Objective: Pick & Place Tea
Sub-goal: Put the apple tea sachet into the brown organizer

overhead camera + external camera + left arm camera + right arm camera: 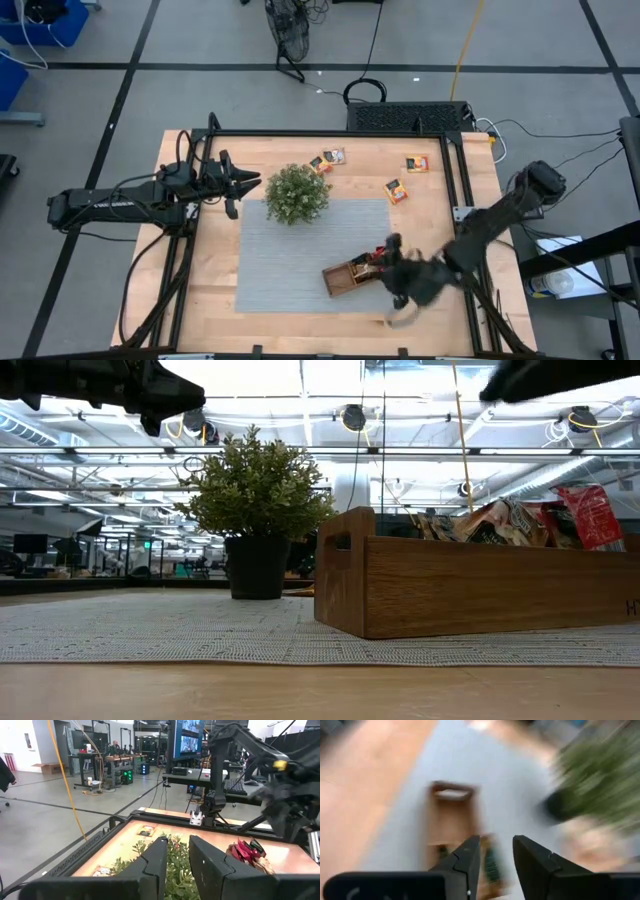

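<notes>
The tea sits in two places. A bunch of red and pale sachets (520, 520) is heaped in the wooden tray (345, 278), standing well above its rim at one end, while loose sachets lie on the bare desk (215, 300) near its far edge: one pair (328, 158), one single (416, 163) toward the far right corner and another single (396, 190) just off the mat's far right corner. That makes about four loose sachets; the heap in the tray is too tangled to count.

The right gripper (495, 851) hangs over the tray's filled end, near the front right of the grey mat (300, 255). Its jaws stand a little apart with nothing visible between them. The left gripper (176, 851) waits above the desk's left side, beside the one potted plant (297, 193); its jaws are also slightly parted and empty.

The likeliest trouble, as I judge it, is the overfilled heap: sachets leaning over the tray wall could slide out if the right arm brushes them or drops another on top. A second risk is a flat sachet slipping from narrow jaws on the bare wood. A reach to the far edge could also catch the plant's foliage.

One tray, one plant, one mat, two arms.
</notes>
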### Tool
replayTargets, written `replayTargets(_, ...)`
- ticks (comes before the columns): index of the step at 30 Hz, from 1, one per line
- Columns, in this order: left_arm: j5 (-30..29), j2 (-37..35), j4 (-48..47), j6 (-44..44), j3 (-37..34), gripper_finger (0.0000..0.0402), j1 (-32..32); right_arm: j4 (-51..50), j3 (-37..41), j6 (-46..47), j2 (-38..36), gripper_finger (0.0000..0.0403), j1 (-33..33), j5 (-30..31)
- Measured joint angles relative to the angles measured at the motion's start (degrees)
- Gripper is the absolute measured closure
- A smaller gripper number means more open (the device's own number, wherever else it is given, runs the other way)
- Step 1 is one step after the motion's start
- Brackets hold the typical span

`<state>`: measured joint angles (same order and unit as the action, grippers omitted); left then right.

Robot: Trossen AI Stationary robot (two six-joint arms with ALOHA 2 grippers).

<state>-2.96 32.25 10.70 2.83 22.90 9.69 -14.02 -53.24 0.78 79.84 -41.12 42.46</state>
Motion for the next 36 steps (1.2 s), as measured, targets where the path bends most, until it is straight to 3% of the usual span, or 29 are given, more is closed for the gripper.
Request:
replayTargets(3,0.02,-0.02,0.0,0.0,0.0,0.0314,0.0,-7.32,-0.07,11.71,-0.9,0.0304,7.03,-16.82)
replayTargets(8,0.02,-0.02,0.0,0.0,0.0,0.0314,0.0,-13.54,0.03,18.03,2.86,0.0286,12.77,-32.3)
replayTargets(10,0.01,0.0,0.0,-0.01,0.0,0.0314,0.02,-13.69,0.03,18.14,3.95,0.0272,13.02,-35.34)
replayTargets(16,0.01,0.0,0.0,0.0,0.0,0.0314,0.02,-11.75,0.01,18.05,4.46,0.0242,13.03,-36.39)
replayTargets(24,0.01,0.0,0.0,0.0,0.0,0.0314,0.02,-9.56,-0.03,17.13,4.17,0.0256,13.03,-36.35)
replayTargets(28,0.02,0.0,0.0,0.0,0.0,0.0314,0.02,-9.55,-0.03,16.03,4.17,0.0285,13.03,-36.35)
replayTargets(34,0.02,0.0,0.0,0.0,0.0,0.0314,0.02,-8.95,-0.03,12.72,4.17,0.0383,13.03,-36.33)
replayTargets(36,0.02,0.0,0.0,0.0,0.0,0.0314,0.0,-8.01,-0.03,11.64,4.17,0.039,13.03,-36.33)
